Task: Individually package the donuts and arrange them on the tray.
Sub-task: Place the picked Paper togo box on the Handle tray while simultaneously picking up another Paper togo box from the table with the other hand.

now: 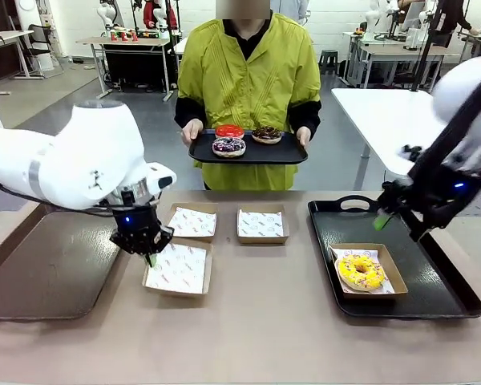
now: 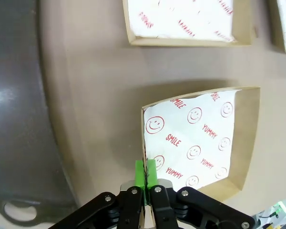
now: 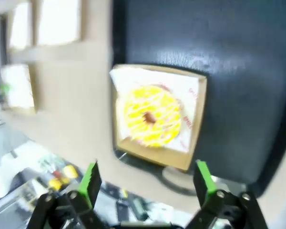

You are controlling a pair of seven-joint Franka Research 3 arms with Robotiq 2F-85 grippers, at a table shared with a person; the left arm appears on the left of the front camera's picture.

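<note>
- Front view: left tool (image 1: pixel 148 255) is pinched on the rim of a brown cardboard box with smiley-print paper liner (image 1: pixel 179 269), well left of the black plastic tray (image 1: pixel 345 233) on the bench. Best slid flat so the liner stays in.
- The yellow-iced ring donut (image 1: pixel 361 271) sits boxed on that tray. Three more donuts (image 1: pixel 228 147) are beyond it, on a tray the person holds.
- Left wrist view: pads closed on the box wall; how deep the bite goes is hidden.
- Right wrist view: blurred; right tool (image 3: pixel 147 181) wide open, empty, above the tray.

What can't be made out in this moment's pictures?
Left wrist view: the left tool is shut at the wall of the near box; its pads hide whether card, paper or both are pinched.
Right wrist view: motion blur makes the print under the yellow donut unreadable.
</note>
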